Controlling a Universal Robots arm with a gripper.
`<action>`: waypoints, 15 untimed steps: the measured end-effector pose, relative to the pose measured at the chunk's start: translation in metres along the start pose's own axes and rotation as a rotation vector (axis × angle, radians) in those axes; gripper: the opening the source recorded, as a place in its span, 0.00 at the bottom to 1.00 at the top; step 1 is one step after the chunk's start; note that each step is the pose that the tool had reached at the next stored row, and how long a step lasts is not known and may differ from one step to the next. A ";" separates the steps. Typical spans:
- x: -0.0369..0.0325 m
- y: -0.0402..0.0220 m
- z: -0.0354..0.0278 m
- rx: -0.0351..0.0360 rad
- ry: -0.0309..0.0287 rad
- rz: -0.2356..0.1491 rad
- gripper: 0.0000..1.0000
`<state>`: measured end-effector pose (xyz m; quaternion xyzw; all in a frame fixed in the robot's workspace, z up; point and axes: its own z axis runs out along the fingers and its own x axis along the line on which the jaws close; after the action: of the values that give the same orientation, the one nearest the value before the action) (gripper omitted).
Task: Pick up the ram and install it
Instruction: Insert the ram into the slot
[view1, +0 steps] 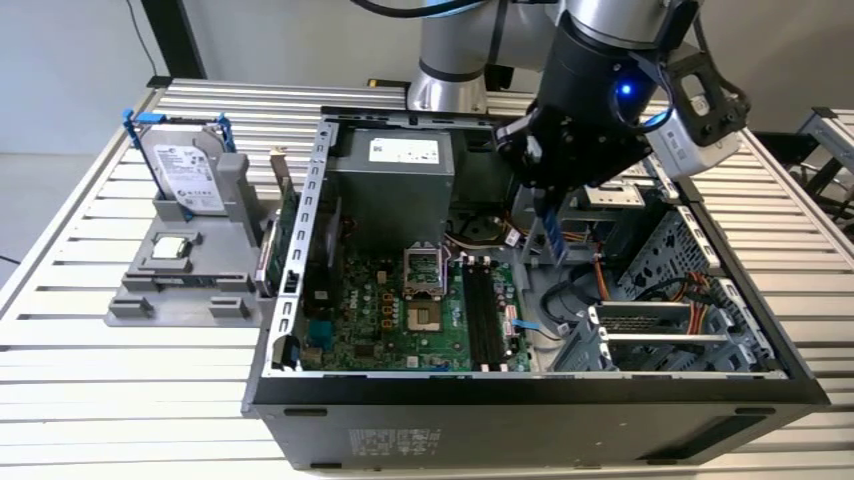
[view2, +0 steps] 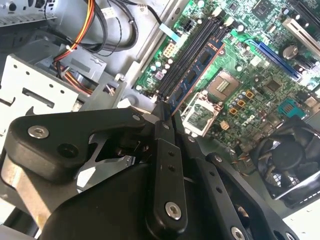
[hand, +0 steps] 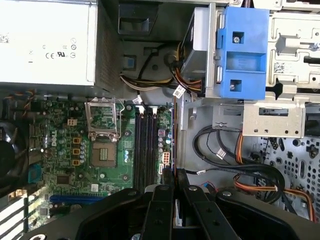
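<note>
Half done: gripper (view2: 165, 114) clamped on the ram (view2: 191, 76), above the motherboard (hand: 60, 150) near its slots (hand: 145, 145); not seated yet.

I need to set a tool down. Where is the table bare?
The table is bare between the fixture and its near edge, at the exterior view's left of the case. Inside the case is crowded: the gripper holds the ram over the board.
</note>
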<state>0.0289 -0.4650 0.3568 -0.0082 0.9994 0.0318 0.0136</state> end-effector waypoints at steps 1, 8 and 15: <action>0.0000 -0.0001 0.0010 0.0000 0.0000 0.000 0.00; 0.0002 -0.0004 0.0067 0.0001 0.0000 0.000 0.00; 0.0002 -0.0005 0.0072 0.0001 0.0000 0.000 0.00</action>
<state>0.0289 -0.4650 0.3495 -0.0082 0.9994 0.0318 0.0136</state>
